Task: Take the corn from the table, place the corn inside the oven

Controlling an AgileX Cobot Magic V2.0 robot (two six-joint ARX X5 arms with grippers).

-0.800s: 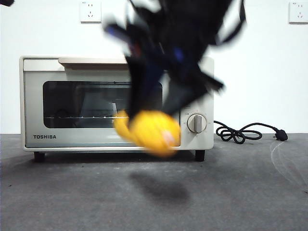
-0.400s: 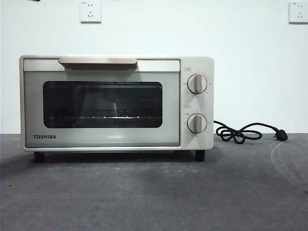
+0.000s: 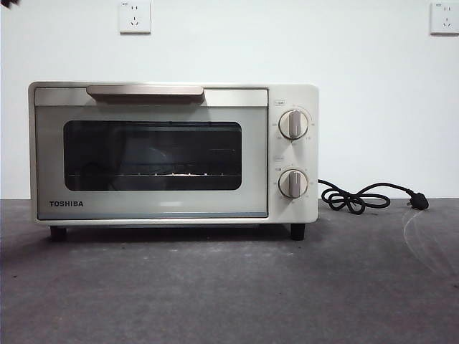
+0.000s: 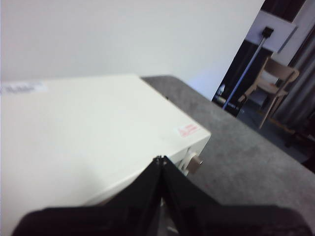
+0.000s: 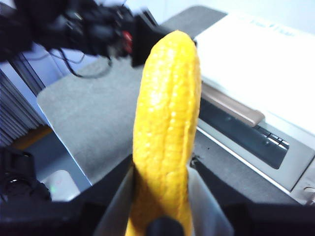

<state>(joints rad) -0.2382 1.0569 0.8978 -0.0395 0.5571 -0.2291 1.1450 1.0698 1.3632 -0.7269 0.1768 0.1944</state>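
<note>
The cream oven [image 3: 172, 150] stands on the grey table [image 3: 229, 287] with its door shut, and no corn shows in the front view. In the right wrist view the yellow corn [image 5: 167, 118] stands lengthwise between the jaws of my right gripper [image 5: 162, 196], which is shut on it, high over the table in front of the oven [image 5: 256, 69] and its handle [image 5: 231, 109]. My left gripper [image 4: 160, 160] is shut with nothing in it, high up at the oven's left end. A black arm tip [image 3: 7, 3] shows at the front view's top left corner.
A black power cord [image 3: 362, 197] lies on the table right of the oven. Two wall sockets [image 3: 135, 16] [image 3: 445, 17] sit high on the white wall. The other arm [image 5: 93, 27] shows dark beyond the corn. A wooden chair [image 4: 273, 81] stands past the table's edge.
A second ago the gripper holding the corn hung in front of the oven door. It has risen out of the front view with the corn. The oven has not moved.
</note>
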